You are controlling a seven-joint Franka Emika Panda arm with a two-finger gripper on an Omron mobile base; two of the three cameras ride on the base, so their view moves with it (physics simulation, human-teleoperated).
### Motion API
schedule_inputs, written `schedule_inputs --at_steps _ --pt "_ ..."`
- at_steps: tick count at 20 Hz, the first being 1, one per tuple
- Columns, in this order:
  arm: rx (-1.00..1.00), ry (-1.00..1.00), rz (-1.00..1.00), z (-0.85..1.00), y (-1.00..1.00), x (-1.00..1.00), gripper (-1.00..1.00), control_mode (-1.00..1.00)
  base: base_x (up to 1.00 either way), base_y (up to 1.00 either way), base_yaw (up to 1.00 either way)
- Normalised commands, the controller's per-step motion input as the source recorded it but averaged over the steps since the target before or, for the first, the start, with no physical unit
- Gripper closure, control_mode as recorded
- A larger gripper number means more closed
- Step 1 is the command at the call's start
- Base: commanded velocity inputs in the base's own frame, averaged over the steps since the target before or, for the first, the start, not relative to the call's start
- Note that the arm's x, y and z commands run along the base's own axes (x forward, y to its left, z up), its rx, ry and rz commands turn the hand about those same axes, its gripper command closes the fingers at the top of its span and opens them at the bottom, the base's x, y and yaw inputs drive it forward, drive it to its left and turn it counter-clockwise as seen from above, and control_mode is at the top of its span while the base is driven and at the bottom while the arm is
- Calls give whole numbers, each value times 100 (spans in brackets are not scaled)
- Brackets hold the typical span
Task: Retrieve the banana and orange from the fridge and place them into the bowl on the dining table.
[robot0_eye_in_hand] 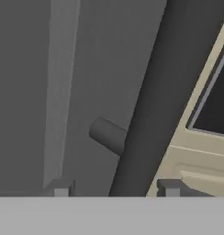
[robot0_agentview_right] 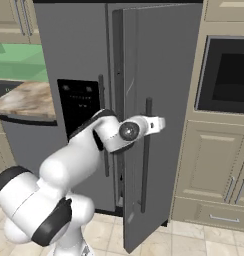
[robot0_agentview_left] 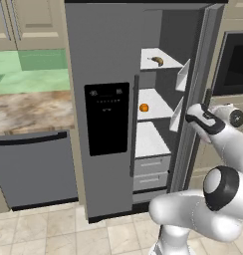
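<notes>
- Two fruits sit inside the fridge (robot0_agentview_left: 103,64), whose right door stands swung open: the banana (robot0_agentview_left: 157,61) on the top white shelf, the orange (robot0_agentview_left: 144,107) on the shelf below it.
- End effector (robot0_eye_in_hand: 114,188) is at that door's long dark handle (robot0_eye_in_hand: 150,96); its two fingertips (robot0_eye_in_hand: 60,187) stand apart on either side of the bar, seemingly not pressing it, though the view is tight.
- Left of the fridge lies a low grey dishwasher (robot0_agentview_left: 36,167).
</notes>
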Motion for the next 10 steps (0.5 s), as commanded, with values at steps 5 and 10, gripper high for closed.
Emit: schedule_inputs --at_steps 5,10 --pt "-22 21 -6 100 1 -45 -100 -100 0 0 0" --pt "-17 17 -5 100 0 -66 -100 -100 0 0 0"
